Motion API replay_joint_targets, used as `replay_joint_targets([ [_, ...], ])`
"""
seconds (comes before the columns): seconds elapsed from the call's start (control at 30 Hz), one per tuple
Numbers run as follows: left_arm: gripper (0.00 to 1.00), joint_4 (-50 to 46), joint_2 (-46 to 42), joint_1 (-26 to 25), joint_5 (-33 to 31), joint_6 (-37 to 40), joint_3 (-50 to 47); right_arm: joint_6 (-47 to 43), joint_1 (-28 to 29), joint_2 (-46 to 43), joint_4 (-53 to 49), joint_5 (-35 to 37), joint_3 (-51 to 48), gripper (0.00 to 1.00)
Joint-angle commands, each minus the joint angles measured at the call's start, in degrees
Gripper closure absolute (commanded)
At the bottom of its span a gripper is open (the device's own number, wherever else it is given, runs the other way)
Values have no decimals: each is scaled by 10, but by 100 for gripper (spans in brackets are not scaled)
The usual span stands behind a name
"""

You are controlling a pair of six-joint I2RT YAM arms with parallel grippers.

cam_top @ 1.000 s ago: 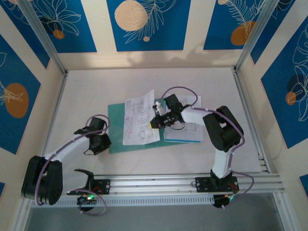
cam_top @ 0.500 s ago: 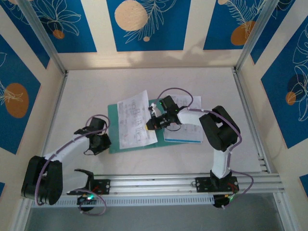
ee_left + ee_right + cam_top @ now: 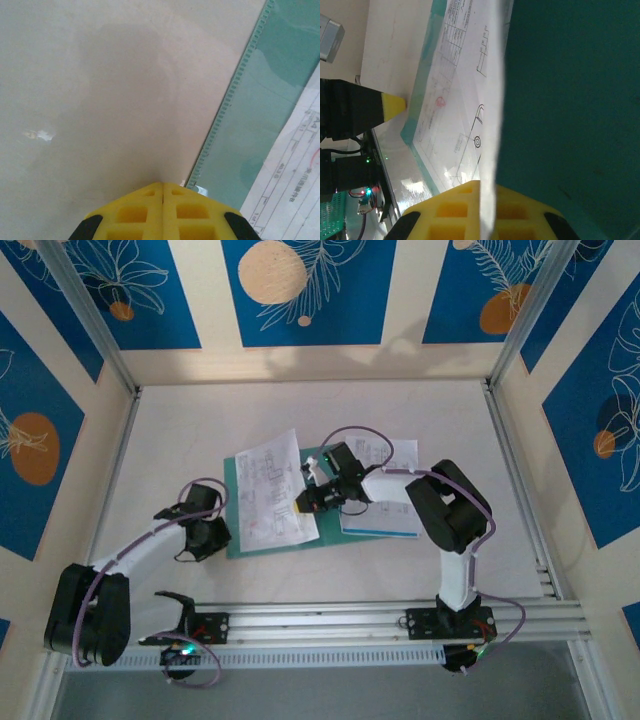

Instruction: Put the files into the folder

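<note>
- Found the folder [image 3: 232, 505] lying flat at the centre of the overhead frame, on the pale table [image 3: 180, 430].
- Saw one printed sheet [image 3: 268, 490] spread over the folder's middle, tilted a little and reaching past the folder's upper border.
- Placed the right gripper [image 3: 304, 506] at that sheet's right edge, clenched on the sheet.
- Checked this in the right wrist view: yellow fingers [image 3: 450, 210] at the bottom centre, pressed together on the edge of the sheet [image 3: 465, 90], with the paper rising in a curve toward the top of the frame.
- Made out the teal folder [image 3: 570, 125] across the right half of that view, and again as a thin border left of the sheet.
- Spotted the remaining sheets [image 3: 385, 520] just right of centre in the overhead frame, partly under the right arm, with a blue strip [image 3: 380, 534] along the lower edge.
- Placed the left gripper [image 3: 215, 537] left of centre, at the folder's lower-left edge, clenched on nothing.
- Saw in the left wrist view the left gripper [image 3: 163, 192] at the bottom centre, yellow fingers pressed flat together, tips right beside the folder's toothed edge; contact or not, could not tell.
- Traced the folder [image 3: 260, 90] along the right side of that view, with the sheet [image 3: 290, 170] in the lower right corner.
- Caught the left gripper's yellow tip [image 3: 392, 107] at the left of the right wrist view, just beside the folder's border.
</note>
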Motion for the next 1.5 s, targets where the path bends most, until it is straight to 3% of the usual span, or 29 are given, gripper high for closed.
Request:
replay_joint_targets([
  [0.0, 100, 2, -1, 9, 2, 6, -9, 10, 8, 19, 9, -5, 13, 100],
  [1.47, 100, 13, 3, 9, 9, 5, -13, 90, 33, 14, 63, 57, -25, 100],
])
